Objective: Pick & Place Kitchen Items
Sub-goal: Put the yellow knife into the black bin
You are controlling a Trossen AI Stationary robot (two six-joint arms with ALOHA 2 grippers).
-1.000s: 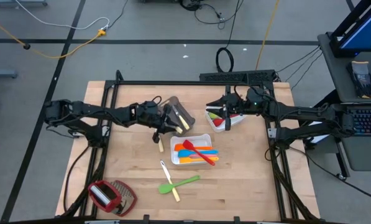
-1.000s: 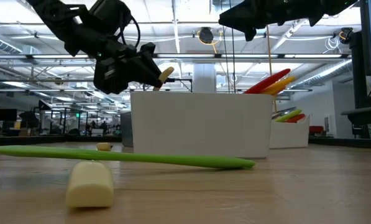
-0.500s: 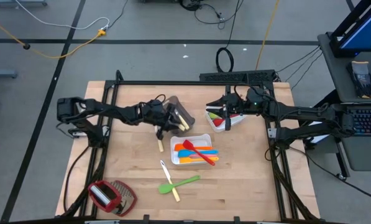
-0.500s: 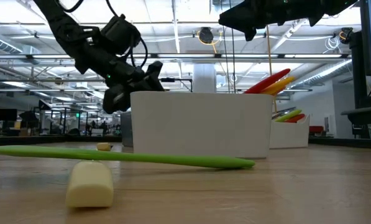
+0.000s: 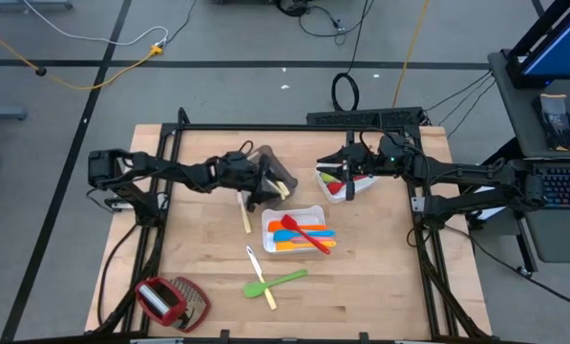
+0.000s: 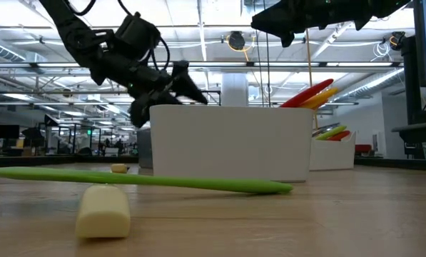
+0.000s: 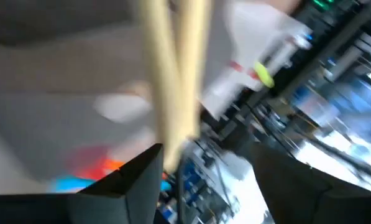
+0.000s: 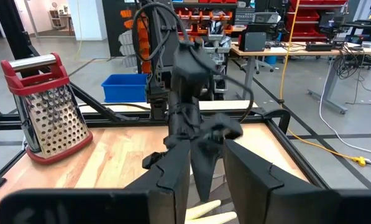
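High view: left gripper (image 5: pixel 263 180) low over grey-brown tray (image 5: pixel 269 162) near table centre. Fingers (image 7: pixel 132 180) spread in left wrist view, clamped on nothing; two pale handles (image 7: pixel 173 74) just beyond them, blurred. Pale-handled knives (image 5: pixel 281 184) lying in that tray. One more pale-handled knife (image 5: pixel 244 212) flat on wooden table (image 5: pixel 380 268), just beside the tray. Near white tray (image 5: pixel 315 212) holding red, orange and blue utensils (image 5: pixel 302 235). Green spatula (image 5: pixel 285 279) and another knife (image 5: pixel 258 272) on bare wood closer to table front, crossing or touching. Grater (image 5: pixel 170 299) at front left corner, well apart.

Right gripper (image 5: pixel 347 174) hanging over far white tray (image 5: pixel 365 185) with red and green utensils (image 5: pixel 334 179). Fingers (image 8: pixel 173 177) parted in right wrist view, nothing visible between.
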